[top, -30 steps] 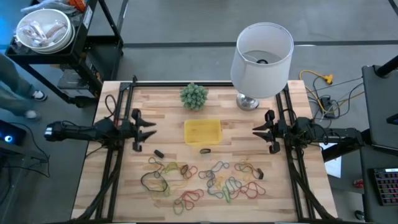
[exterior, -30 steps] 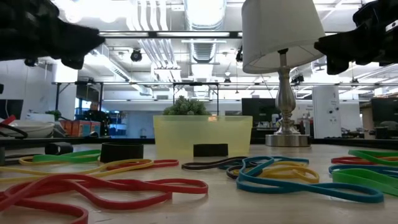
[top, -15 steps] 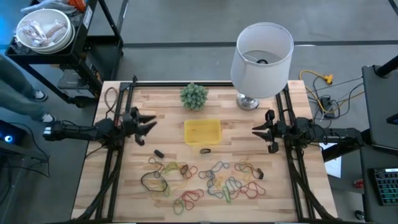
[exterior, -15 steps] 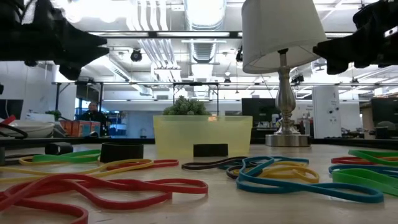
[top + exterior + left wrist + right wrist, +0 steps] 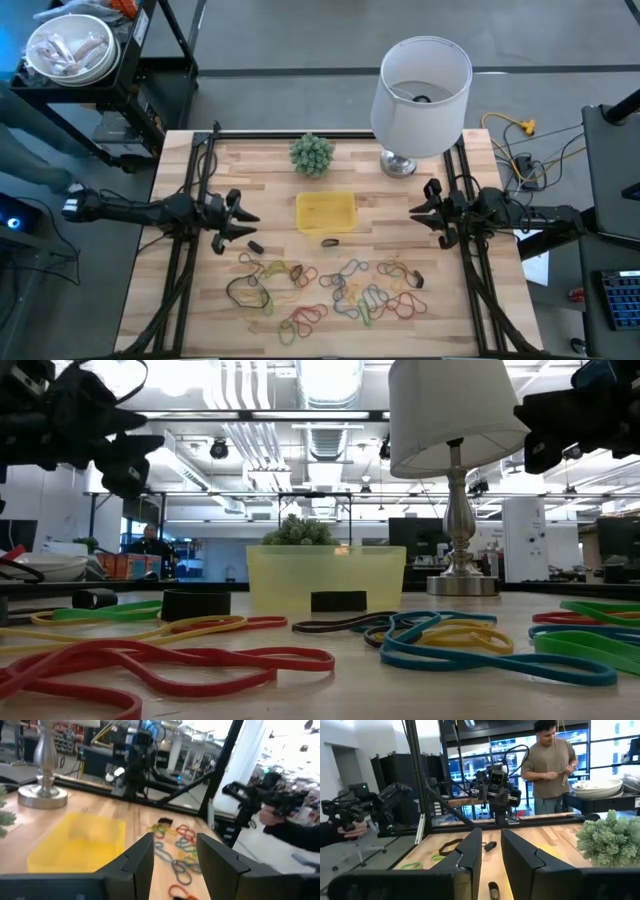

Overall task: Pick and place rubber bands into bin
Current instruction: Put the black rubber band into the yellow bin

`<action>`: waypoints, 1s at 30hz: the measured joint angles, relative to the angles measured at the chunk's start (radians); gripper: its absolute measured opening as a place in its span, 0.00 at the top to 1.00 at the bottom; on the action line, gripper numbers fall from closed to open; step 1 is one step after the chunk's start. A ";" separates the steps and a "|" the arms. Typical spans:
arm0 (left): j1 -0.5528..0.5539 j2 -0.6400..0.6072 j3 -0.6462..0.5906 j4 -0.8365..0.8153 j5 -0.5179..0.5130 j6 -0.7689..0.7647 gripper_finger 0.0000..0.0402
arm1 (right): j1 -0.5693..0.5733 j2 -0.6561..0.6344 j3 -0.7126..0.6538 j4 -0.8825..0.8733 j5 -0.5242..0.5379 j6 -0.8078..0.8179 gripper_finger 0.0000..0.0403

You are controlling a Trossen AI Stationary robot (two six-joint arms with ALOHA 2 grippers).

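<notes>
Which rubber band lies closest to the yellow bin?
The dark band lying alone just in front of the bin; the coloured rubber bands are piled farther from it.

Left pincer [image 5: 243, 216] and right pincer [image 5: 418, 211] hover apart, facing inward, fingers parted and empty

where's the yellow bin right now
In the high view the bin sits near the table's middle, between the two arms, just in front of the little green plant, with a small dark rubber band lying at its near edge.
</notes>
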 joint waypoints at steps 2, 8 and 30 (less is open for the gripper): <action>0.000 0.026 0.000 0.001 -0.002 0.021 0.67 | 0.000 0.003 0.000 0.001 -0.001 0.000 0.83; 0.000 0.090 0.000 0.031 0.005 0.027 0.67 | 0.000 0.013 0.000 0.004 -0.077 0.001 0.83; 0.001 0.416 0.131 0.116 -0.019 0.189 0.67 | 0.025 0.012 0.000 0.021 -0.151 -0.098 0.83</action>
